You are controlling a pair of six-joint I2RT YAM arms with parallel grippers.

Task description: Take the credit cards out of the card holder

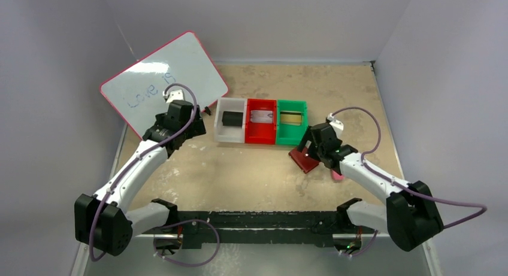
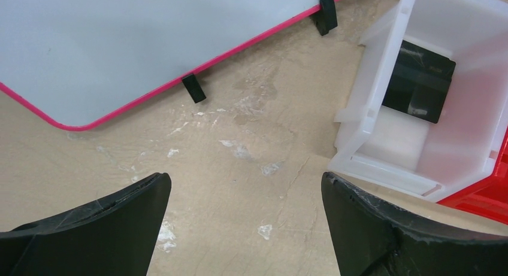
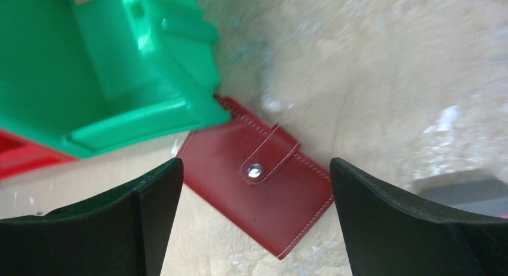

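Looking down, I saw the credit cards lying one per bin at upper centre. The card holder lay snapped shut, probably emptied, beneath my wide-open right gripper; the left gripper gaped empty too.

1. A whiteboard with a pink rim stands tilted at the far left, with faint blue writing on its face.
2. Small black feet clip its lower edge and rest on the table.
3. The table is beige, mottled and scuffed with pale marks.
4. Three open bins stand in a touching row at the far centre: a white bin on the left, a red bin in the middle and a green bin on the right.
5. A small pink block lies on the table at the near right, only partly in view.
6. Plain grey walls close in the left, far and right sides.
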